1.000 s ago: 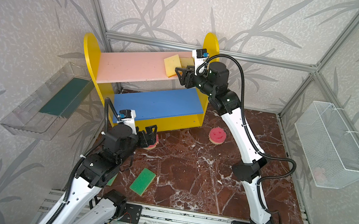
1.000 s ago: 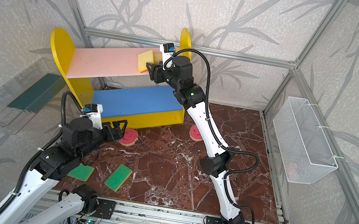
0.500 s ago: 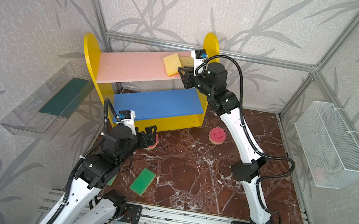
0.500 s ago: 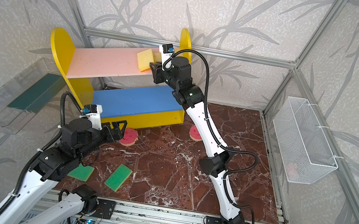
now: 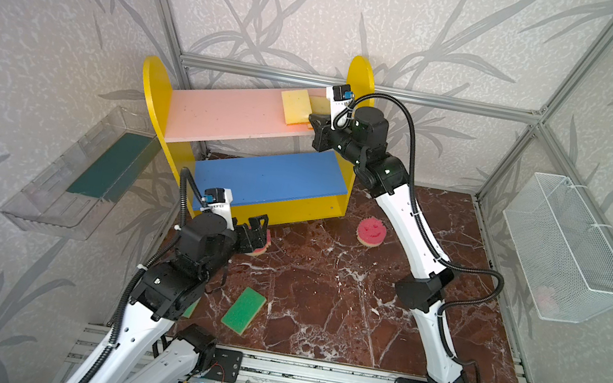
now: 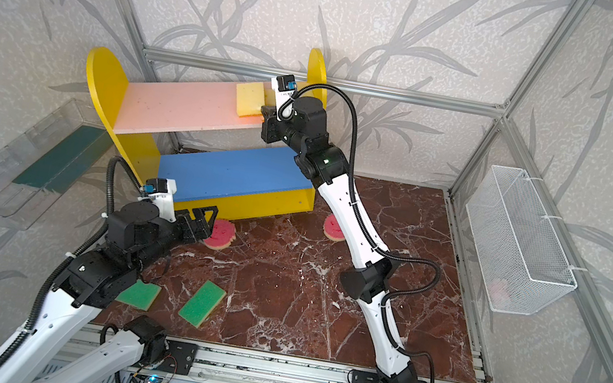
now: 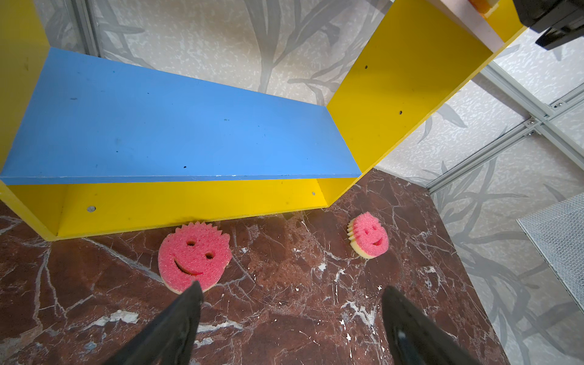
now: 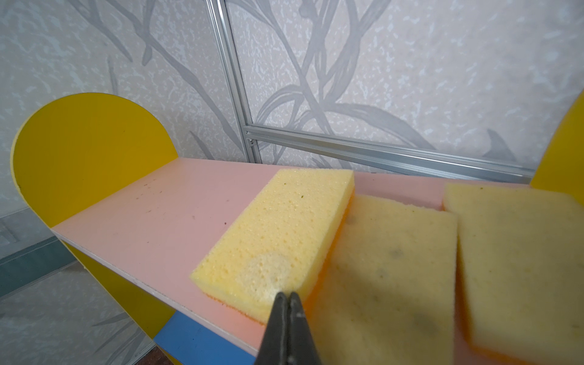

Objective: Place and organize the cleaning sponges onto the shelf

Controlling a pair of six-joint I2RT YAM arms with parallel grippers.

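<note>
The shelf (image 5: 224,119) stands at the back with its pink upper board and blue middle board (image 7: 177,126). Three yellow cleaning sponges (image 8: 275,234) (image 8: 388,275) (image 8: 521,252) lie side by side on the pink board's right end. My right gripper (image 8: 288,297) is shut with nothing in it, its tips at the front edge of the leftmost one. On the floor in front of the shelf lies a pink smiley sponge (image 7: 193,256). My left gripper (image 7: 291,287) hangs open high above the floor. A second pink one (image 7: 369,235) lies further right. Two green sponges (image 6: 201,303) (image 6: 138,294) lie near the front.
A clear tray with a dark green mat (image 5: 97,170) hangs on the left wall. A white wire basket (image 5: 565,248) hangs on the right wall with something pink inside. An aluminium rail (image 5: 308,374) runs along the front edge.
My right gripper's jaws have closed together and it has drawn back slightly from the yellow sponge on the pink board. The left arm has not moved.
</note>
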